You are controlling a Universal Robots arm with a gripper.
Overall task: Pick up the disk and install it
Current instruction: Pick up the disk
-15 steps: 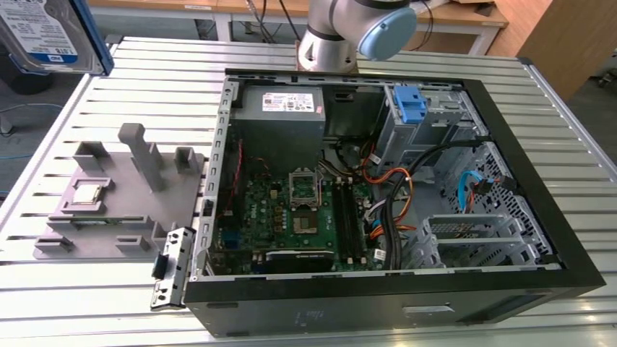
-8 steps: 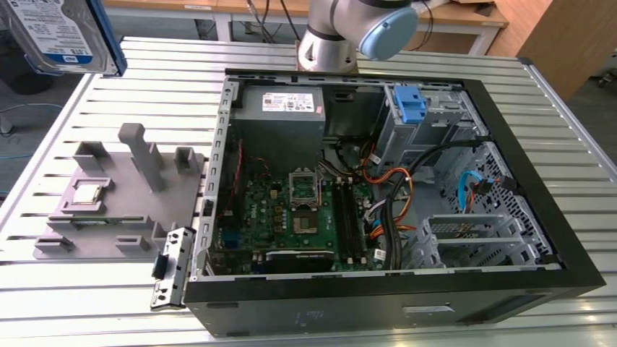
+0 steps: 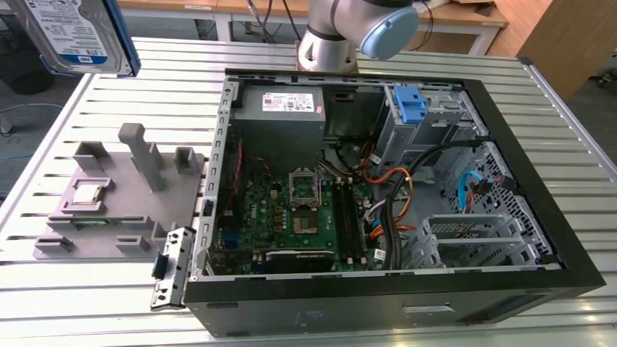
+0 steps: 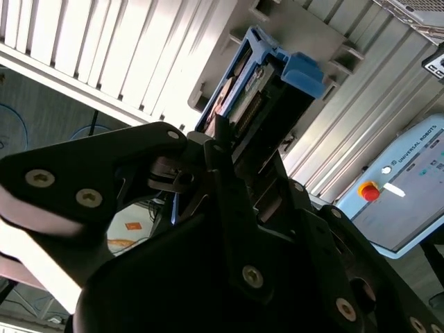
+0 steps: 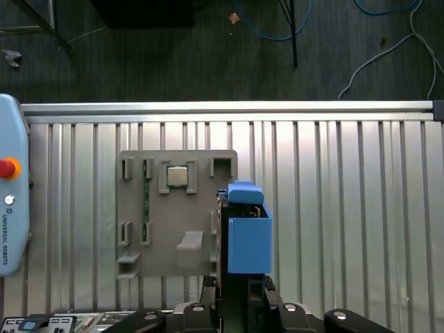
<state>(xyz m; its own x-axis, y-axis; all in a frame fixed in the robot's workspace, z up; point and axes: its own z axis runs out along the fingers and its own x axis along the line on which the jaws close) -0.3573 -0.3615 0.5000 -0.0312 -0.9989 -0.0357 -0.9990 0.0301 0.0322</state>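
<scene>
The disk (image 3: 72, 32), a silver-grey drive with a white-and-blue label and blue rails, hangs high in the air at the exterior view's upper left, above the table's left side. In both wrist views my gripper (image 4: 232, 149) (image 5: 239, 295) is shut on it. Its black fingers (image 4: 229, 194) clamp the drive on edge, and the blue carrier (image 5: 248, 239) (image 4: 291, 73) sticks out beyond them. Below the held disk lies the grey fixture plate (image 5: 177, 215). The open computer case (image 3: 540, 238) sits to the exterior view's right of it.
Inside the case are a grey power supply (image 3: 279, 108), the motherboard (image 3: 289, 210), loose cables (image 3: 405, 181) and a drive bay holding a lone blue bracket (image 3: 410, 105). The fixture plate (image 3: 106, 210) carries upright posts and a small chip. A teach pendant (image 5: 10, 201) lies at the slatted table's edge.
</scene>
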